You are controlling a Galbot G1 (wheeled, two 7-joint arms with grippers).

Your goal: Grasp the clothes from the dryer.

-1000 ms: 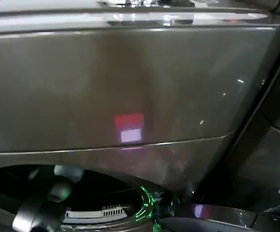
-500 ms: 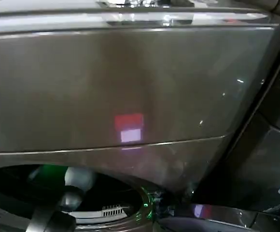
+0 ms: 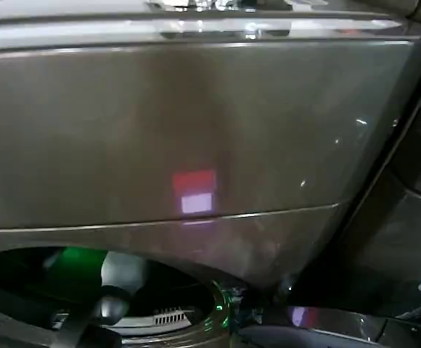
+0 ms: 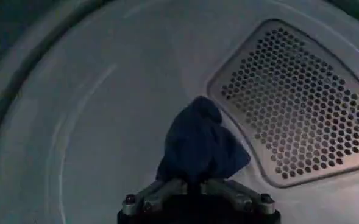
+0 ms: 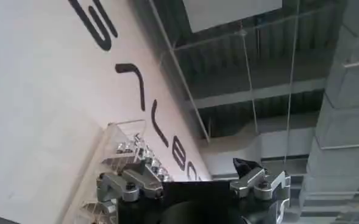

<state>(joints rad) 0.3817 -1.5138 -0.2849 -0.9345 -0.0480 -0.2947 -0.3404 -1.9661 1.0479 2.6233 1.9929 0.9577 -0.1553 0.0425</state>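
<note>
The left tool (image 4: 199, 182) sat inside the dryer drum (image 4: 106, 122), and a dark blue cloth (image 4: 202, 146) stood bunched directly ahead of it, its lower end dropping between the two fingers. The fingers looked drawn in around that lower end, so I judged the left tool to be pinching the cloth rather than merely facing it, though the contact itself was hidden by the fabric. The cloth's long axis ran straight out from the tool toward the drum's rear wall, with the perforated vent panel (image 4: 301, 103) just beside it and behind it. No other garment was visible in the drum.

From the head view the left arm (image 3: 105, 308) reached into the round dryer opening (image 3: 22, 279) at the lower left edge of the dryer front (image 3: 196, 130), so this arm was plainly the nearer one, already at the task's thing.

The right tool (image 5: 191, 182) was well apart from the dryer, pointing up toward a wall with dark lettering (image 5: 136, 91) and ceiling structure; its fingers stood spread with nothing between them.

The coming move therefore seemed to turn on one line: the cloth lay along the left tool's own axis, so pulling straight back along that axis, out through the opening, would probably carry it clear, provided the pinch held on the bunched fabric.
</note>
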